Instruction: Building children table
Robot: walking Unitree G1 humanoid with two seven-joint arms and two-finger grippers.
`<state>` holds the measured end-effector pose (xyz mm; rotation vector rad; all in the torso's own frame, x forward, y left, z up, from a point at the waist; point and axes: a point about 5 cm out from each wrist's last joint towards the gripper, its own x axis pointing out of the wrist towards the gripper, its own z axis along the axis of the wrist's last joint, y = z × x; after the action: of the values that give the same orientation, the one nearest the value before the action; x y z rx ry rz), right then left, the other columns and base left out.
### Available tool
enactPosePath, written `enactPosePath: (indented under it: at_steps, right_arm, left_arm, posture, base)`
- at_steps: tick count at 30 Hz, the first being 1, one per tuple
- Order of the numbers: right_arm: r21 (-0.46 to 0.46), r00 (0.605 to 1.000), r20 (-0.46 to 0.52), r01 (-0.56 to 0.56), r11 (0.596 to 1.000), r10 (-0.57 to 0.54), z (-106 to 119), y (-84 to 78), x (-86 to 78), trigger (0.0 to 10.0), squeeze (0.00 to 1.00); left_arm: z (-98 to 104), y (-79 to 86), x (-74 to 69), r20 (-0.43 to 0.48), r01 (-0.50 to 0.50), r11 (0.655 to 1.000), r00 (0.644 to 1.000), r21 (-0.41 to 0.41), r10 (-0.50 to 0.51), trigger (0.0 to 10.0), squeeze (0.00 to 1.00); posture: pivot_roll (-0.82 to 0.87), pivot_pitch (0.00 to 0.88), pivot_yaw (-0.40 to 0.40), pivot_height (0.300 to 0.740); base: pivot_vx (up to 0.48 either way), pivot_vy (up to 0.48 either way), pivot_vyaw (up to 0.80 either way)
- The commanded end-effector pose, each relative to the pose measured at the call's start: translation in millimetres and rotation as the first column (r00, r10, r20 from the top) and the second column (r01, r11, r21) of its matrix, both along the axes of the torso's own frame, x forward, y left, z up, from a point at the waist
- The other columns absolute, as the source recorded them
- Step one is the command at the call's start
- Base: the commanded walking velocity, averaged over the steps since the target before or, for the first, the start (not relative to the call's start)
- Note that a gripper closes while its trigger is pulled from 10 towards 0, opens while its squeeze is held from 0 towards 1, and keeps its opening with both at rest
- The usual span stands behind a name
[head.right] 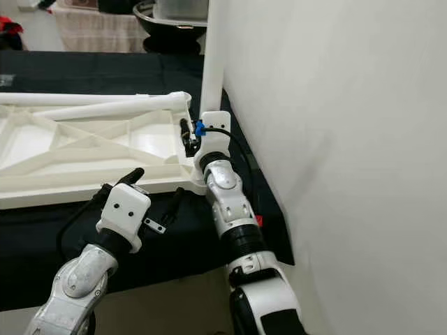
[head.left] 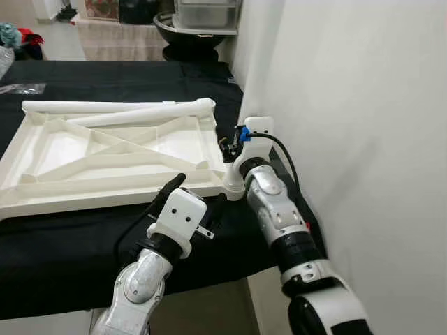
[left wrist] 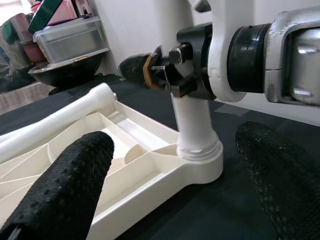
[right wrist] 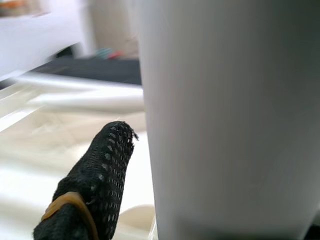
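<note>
A white plastic children's tabletop lies upside down on a table covered in black cloth, its ribbed underside facing up. Two loose white legs rest along its far edge, lying lengthwise with their threaded ends toward the right corner.

Just in front of the tabletop's near edge, the left tool hovers low over the cloth. Its two black fingers are spread wide apart with nothing between them, pointing toward the near right corner of the tabletop.

At that near right corner sits a round socket, and a white leg stands upright in it. In the right eye view the leg rises straight up past the top of the picture.

The right tool is at this standing leg, a little above the socket, with the silver arm reaching in from the right side. The wrist view of that arm has one black finger lying right beside the leg's smooth white side; I cannot tell from here whether the fingers are clamped on the leg or merely against it.

Further right there is a plain white wall. Behind the table, a dark bowl with a clear plastic container on it stands in the background.
</note>
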<state>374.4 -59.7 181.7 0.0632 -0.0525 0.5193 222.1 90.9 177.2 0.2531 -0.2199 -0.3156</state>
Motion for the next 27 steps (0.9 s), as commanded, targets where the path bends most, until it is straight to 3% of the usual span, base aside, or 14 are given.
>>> enactPosePath:
  at_steps: [1,3,4,5,8,13,14,21,22,23,24,25,26,27]
  right_arm:
    - [-0.043,0.977,-0.048,-0.21,0.977,0.208,-9.6,8.3,-5.9,10.0,0.0]
    - [-0.062,0.959,-0.057,-0.28,0.958,0.277,-12.0,5.5,-8.3,10.0,0.0]
    - [-0.092,0.905,-0.07,-0.425,0.9,0.42,-17.3,-0.6,-16.4,10.0,0.0]
    - [-0.092,0.905,-0.07,-0.425,0.9,0.42,-17.3,-0.6,-16.4,10.0,0.0]
    - [-0.102,0.843,-0.081,-0.537,0.837,0.531,-21.0,-4.9,-23.9,10.0,0.0]
    - [-0.087,0.803,-0.11,-0.595,0.799,0.585,-24.0,-3.6,-26.1,10.0,0.0]
    - [-0.079,0.817,-0.114,-0.575,0.814,0.566,-24.9,-1.4,-23.7,0.0,0.0]
    - [-0.031,0.86,-0.081,-0.508,0.861,0.504,-23.7,3.2,-18.3,0.0,0.0]
    - [-0.045,0.912,-0.086,-0.405,0.913,0.401,-24.5,0.6,-11.6,0.0,0.0]
    - [-0.045,0.912,-0.086,-0.405,0.913,0.401,-24.5,0.6,-11.6,0.0,0.0]
    - [-0.05,0.967,-0.116,-0.235,0.971,0.228,-26.7,-6.7,-1.9,0.0,0.0]
    - [-0.057,0.985,-0.138,-0.11,0.992,0.101,-28.5,-12.3,4.0,0.0,0.0]
    - [-0.082,0.953,-0.184,0.229,0.97,-0.24,-32.7,-35.3,14.4,0.0,0.0]
    - [-0.082,0.953,-0.184,0.229,0.97,-0.24,-32.7,-35.3,14.4,0.0,0.0]
  left_arm:
    - [-1.7,-1.4,-1.0,-0.003,0.011,1.0,1.0,0.002,-0.011,10.0,0.0]
    - [-1.8,-1.6,-1.2,-0.005,0.014,1.0,1.0,0.001,-0.014,10.0,0.0]
    - [-1.9,-1.7,-1.6,-0.006,0.017,1.0,1.0,0.001,-0.017,10.0,0.0]
    - [-1.9,-1.7,-1.6,-0.006,0.017,1.0,1.0,0.001,-0.017,10.0,0.0]
    - [-1.9,-1.8,-1.6,-0.005,0.018,1.0,1.0,0.001,-0.018,10.0,0.0]
    - [-1.9,-1.9,-1.7,-0.004,0.019,1.0,1.0,0.002,-0.019,10.0,0.0]
    - [-1.8,-1.9,-1.7,-0.003,0.019,1.0,1.0,0.002,-0.019,10.0,0.0]
    - [-1.7,-1.7,-1.1,-0.001,0.017,1.0,1.0,0.004,-0.017,10.0,0.0]
    - [-1.6,-1.7,-1.0,0.0,0.017,1.0,1.0,0.005,-0.017,10.0,0.0]
    - [-1.6,-1.7,-1.0,0.0,0.017,1.0,1.0,0.005,-0.017,10.0,0.0]
    - [-1.3,-1.4,-0.6,0.001,0.015,1.0,1.0,0.003,-0.015,10.0,0.0]
    - [-1.1,-1.2,-0.4,0.002,0.013,1.0,1.0,0.003,-0.013,10.0,0.0]
    - [-1.2,-1.2,-0.2,0.004,0.012,1.0,1.0,0.006,-0.012,10.0,0.0]
    - [-1.2,-1.2,-0.2,0.004,0.012,1.0,1.0,0.006,-0.012,10.0,0.0]
  posture:
    - [0.08,0.029,-0.115,0.74]
    - [0.08,0.028,-0.119,0.74]
    - [0.08,0.028,-0.115,0.74]
    - [0.08,0.028,-0.115,0.74]
    - [0.08,0.027,-0.115,0.74]
    - [0.08,0.025,-0.115,0.74]
    - [0.08,0.025,-0.115,0.74]
    - [0.09,0.024,-0.118,0.74]
    - [0.08,0.02,-0.117,0.74]
    - [0.08,0.02,-0.117,0.74]
    - [0.08,0.02,-0.115,0.74]
    - [0.08,0.021,-0.112,0.74]
    - [0.08,0.021,-0.112,0.74]
    - [0.08,0.021,-0.112,0.74]
  base:
    - [0.0,0.0,0.0]
    - [0.0,0.0,0.0]
    - [0.0,0.0,0.0]
    - [0.0,0.0,0.0]
    - [0.0,0.0,0.0]
    - [0.0,0.0,0.0]
    - [0.0,0.0,0.0]
    - [0.0,0.0,0.0]
    - [0.0,0.0,0.0]
    - [0.0,0.0,0.0]
    - [0.0,0.0,0.0]
    - [0.0,0.0,0.0]
    - [0.0,0.0,0.0]
    - [0.0,0.0,0.0]
